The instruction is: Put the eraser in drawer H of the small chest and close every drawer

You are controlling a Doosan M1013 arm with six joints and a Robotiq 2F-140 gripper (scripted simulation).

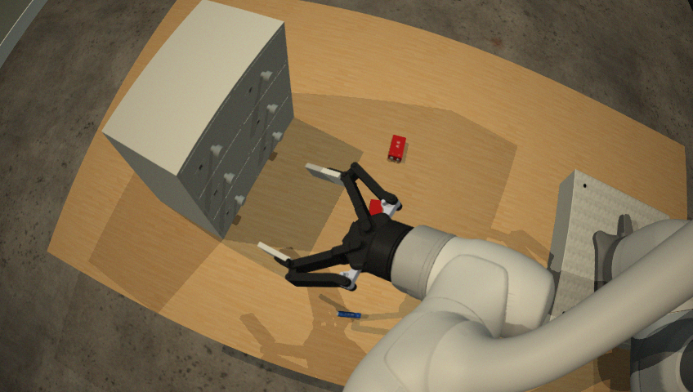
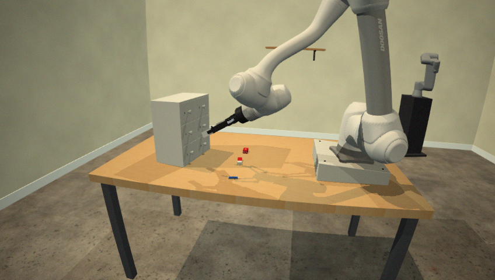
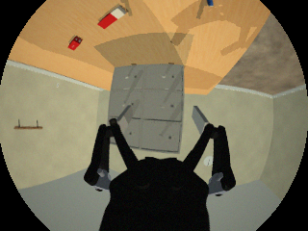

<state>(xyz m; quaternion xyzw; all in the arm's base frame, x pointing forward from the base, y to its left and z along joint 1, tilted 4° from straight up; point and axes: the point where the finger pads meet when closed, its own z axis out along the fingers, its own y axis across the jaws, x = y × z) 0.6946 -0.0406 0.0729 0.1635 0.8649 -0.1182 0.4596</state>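
Knobs (image 1: 229,177) (image 2: 190,132) jutting into pincer's (image 1: 298,211) (image 2: 205,133) (image 3: 160,115) path

Red-and-white eraser (image 1: 376,207) (image 2: 239,160) (image 3: 113,16), grey chest (image 1: 194,87) (image 2: 168,130) (image 3: 146,108), black claw (image 1: 298,208) (image 2: 205,133) (image 3: 162,111)

You are looking at a worktop (image 1: 437,73) (image 2: 278,194) (image 3: 159,19) showing pale wood grain. The chest (image 1: 194,73) (image 2: 168,132) (image 3: 146,108) is looking smooth, matt and painted. Your arm (image 1: 462,335) (image 2: 295,41) is showing a smooth, plastic-like shell with a soft sheen, while the floor (image 1: 43,310) (image 2: 156,239) (image 3: 260,63) is appearing rough and stony, like mottled concrete.
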